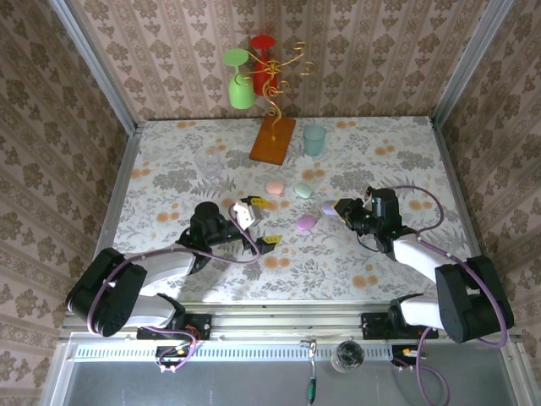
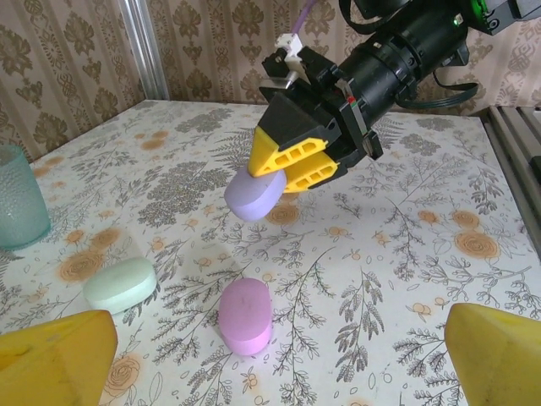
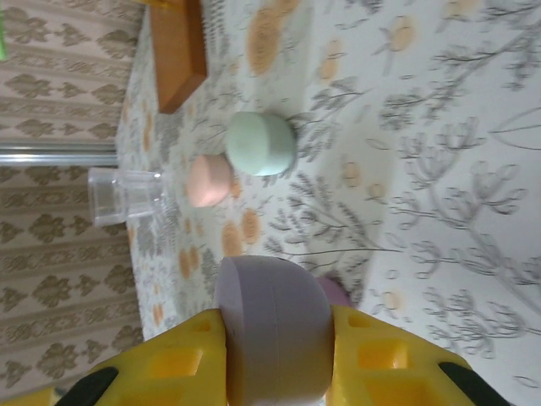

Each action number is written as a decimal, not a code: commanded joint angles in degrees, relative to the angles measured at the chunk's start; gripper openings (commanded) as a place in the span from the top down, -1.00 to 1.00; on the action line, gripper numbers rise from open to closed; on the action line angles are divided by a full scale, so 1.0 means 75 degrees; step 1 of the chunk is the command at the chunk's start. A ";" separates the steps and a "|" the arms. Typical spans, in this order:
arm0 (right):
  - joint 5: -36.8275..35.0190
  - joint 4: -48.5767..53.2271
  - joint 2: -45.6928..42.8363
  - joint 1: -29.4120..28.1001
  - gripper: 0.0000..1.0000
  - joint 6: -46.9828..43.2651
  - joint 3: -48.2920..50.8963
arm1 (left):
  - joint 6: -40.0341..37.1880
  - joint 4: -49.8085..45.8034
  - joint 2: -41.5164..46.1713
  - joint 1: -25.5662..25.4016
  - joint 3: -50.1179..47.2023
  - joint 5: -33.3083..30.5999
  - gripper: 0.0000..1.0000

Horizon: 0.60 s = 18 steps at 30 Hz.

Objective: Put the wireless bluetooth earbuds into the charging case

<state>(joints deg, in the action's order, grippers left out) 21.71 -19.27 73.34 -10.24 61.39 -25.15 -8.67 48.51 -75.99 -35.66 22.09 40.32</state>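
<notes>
Floral table (image 1: 380,262) | pastel cases (image 1: 275,187): 4 | right gripper (image 1: 335,208) grips lilac case (image 2: 254,196)

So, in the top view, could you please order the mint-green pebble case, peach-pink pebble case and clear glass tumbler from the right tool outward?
1. Mint-green case, beside the right tool.
2. Peach-pink case, further left.
3. Clear tumbler, far left.
</notes>
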 commanded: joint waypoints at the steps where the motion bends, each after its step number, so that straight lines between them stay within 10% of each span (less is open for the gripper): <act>1: -0.0420 -0.0020 0.0176 0.0060 0.74 -0.0181 0.0139 | -0.0160 -0.0103 0.0036 -0.0035 -0.0062 0.0220 -1.00; 18: -0.1120 0.0517 0.0780 0.0053 0.59 -0.0816 0.0202 | -0.0305 -0.1134 0.0094 -0.0038 0.0169 0.0612 -1.00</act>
<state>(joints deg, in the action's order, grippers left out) 16.23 -17.04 78.56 -10.09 57.21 -24.51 -8.93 43.13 -76.01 -35.66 22.13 42.89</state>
